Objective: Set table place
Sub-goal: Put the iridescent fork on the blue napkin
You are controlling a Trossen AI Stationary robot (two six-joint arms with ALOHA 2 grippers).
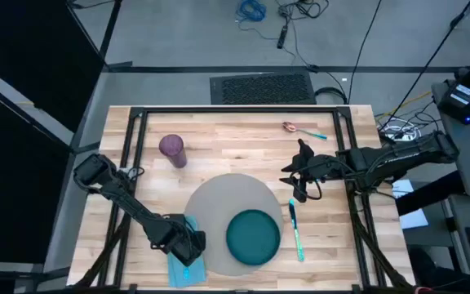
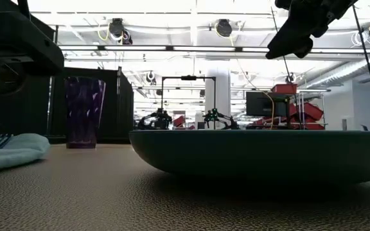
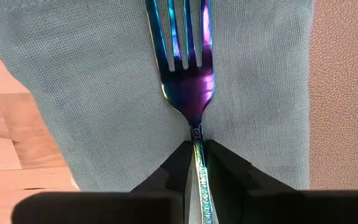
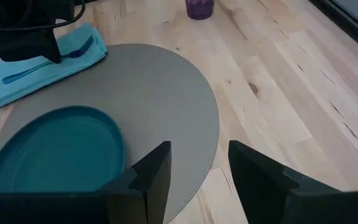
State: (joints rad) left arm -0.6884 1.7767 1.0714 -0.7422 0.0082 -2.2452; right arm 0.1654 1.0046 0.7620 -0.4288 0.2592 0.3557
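the mat (image 1: 219,204) sits near the front middle of the table (image 1: 235,135), with the plate (image 1: 253,237) on its front right part, so the left edge is where the fork belongs. left gripper (image 3: 197,158) is clamped on the fork (image 3: 188,68) handle, tines flat on the napkin (image 1: 182,265) just off the mat's left edge. looks like it's setting the fork down there. right gripper (image 4: 199,163) hangs above bare wood off the mat's back right edge, fingers apart, holding nothing. a knife (image 1: 295,233) lies right of the plate. spoon (image 1: 300,130) and cup (image 1: 173,150) sit further back, well apart, with lots of bare wood between for moving around
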